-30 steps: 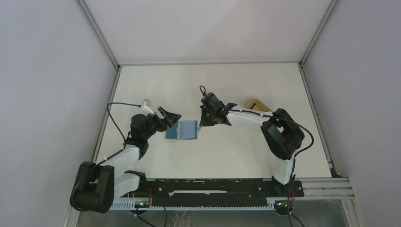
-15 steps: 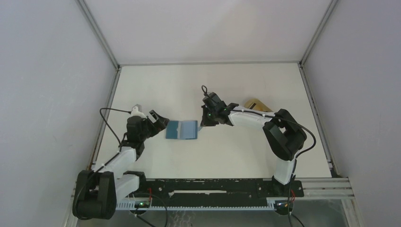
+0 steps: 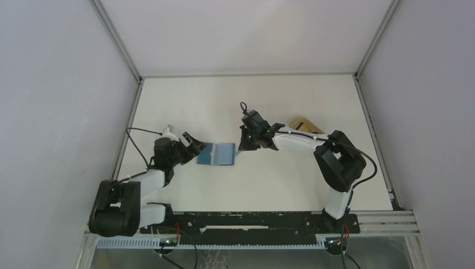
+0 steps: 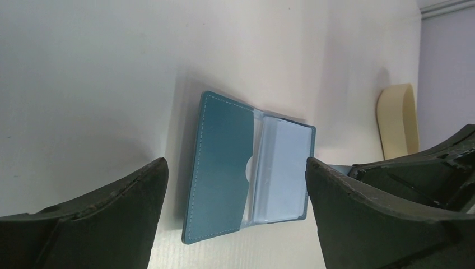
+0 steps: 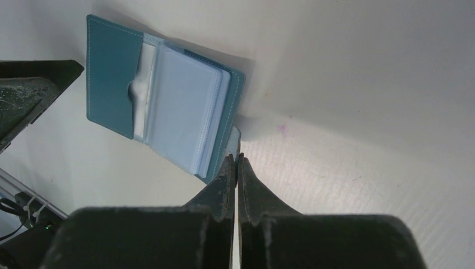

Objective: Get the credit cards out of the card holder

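The teal-blue card holder [image 3: 215, 154] lies open like a book on the white table. It also shows in the left wrist view [image 4: 224, 168] and the right wrist view [image 5: 112, 73]. Pale clear sleeves [image 5: 182, 120] fill its right half; I cannot tell what is in them. My right gripper [image 3: 242, 147] is shut [image 5: 236, 157] on the little snap tab at the holder's right edge. My left gripper [image 3: 193, 147] is open and empty [image 4: 235, 162], just left of the holder, with its fingers spread less wide than the holder. A pale tan open container lies apart on the table, behind the right arm [image 4: 397, 120].
A metal frame rail [image 3: 126, 151] runs along the table's left edge, close to the left arm. Grey walls enclose the table on the left, right and back. The arm bases sit on a black rail [image 3: 246, 221] at the near edge.
My left gripper has drawn back from the holder's left edge and dropped lower, then eased slightly back towards it. The right gripper and the holder have not moved.
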